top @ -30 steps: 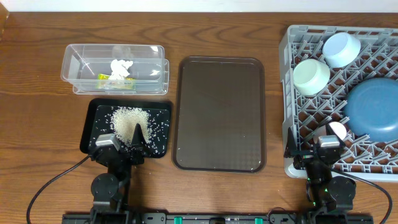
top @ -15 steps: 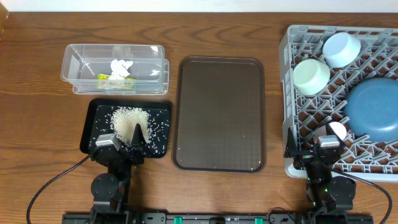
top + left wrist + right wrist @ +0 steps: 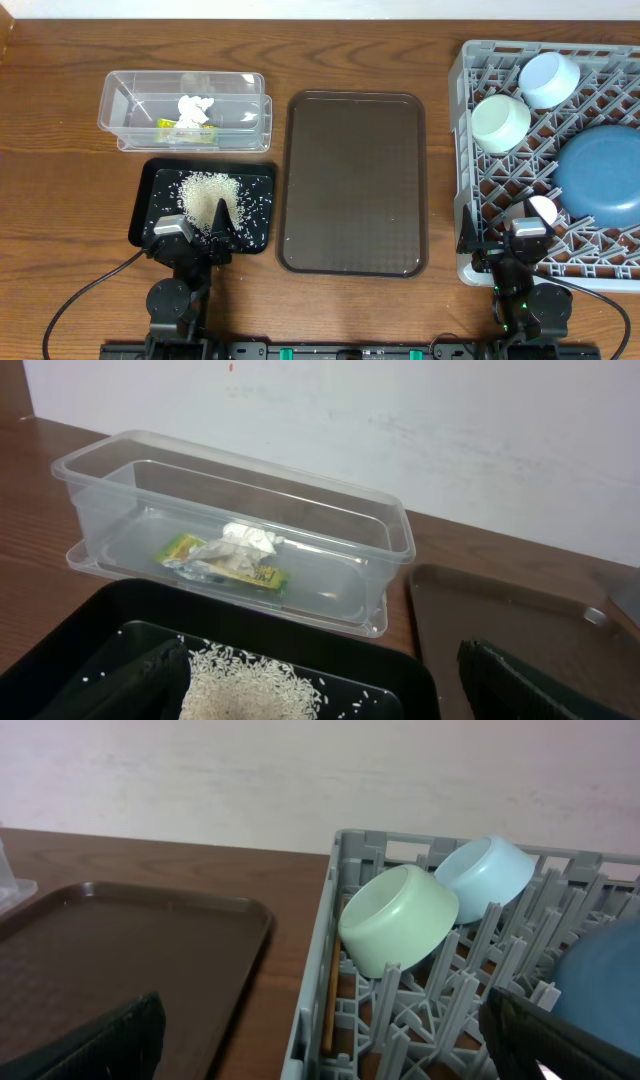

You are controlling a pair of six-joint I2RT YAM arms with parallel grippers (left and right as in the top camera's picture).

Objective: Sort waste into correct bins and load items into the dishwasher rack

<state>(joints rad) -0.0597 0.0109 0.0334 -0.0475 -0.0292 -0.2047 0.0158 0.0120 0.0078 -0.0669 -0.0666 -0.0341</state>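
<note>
Far left, on the bench: the clear container [image 3: 185, 110] holds the crumpled tissue [image 3: 195, 107] and the yellow wrapper [image 3: 170, 126], lying touching on its floor. Just in front of it, the black tray [image 3: 258, 178] holds the rice heap [image 3: 205, 190], with stray grains scattered inside the rim.

The left gripper [image 3: 195, 230] stands over the near edge of the black tray; jaws wide apart, nothing between them.

Centre: the brown serving tray [image 3: 355, 180] carries nothing visible.

Right: the dishwasher rack [image 3: 462, 120] holds the mint-green bowl [image 3: 500, 122] and the light-blue bowl [image 3: 549, 78], both tilted on the pegs, and the dark-blue bowl [image 3: 600, 175] to their right. A small pale round item [image 3: 541, 209] sits in the rack beside the right gripper [image 3: 497, 240]; it may be the pink cup, but it is too small to confirm. Right jaws likewise wide apart and holding nothing.

Assessment: sorting and loading appear complete; no waste or dish lies loose on the bench. Step in hand: final check, both arms parked at the near edge. Next move, if any: confirm the cup is seated; otherwise no grasp is called for.
</note>
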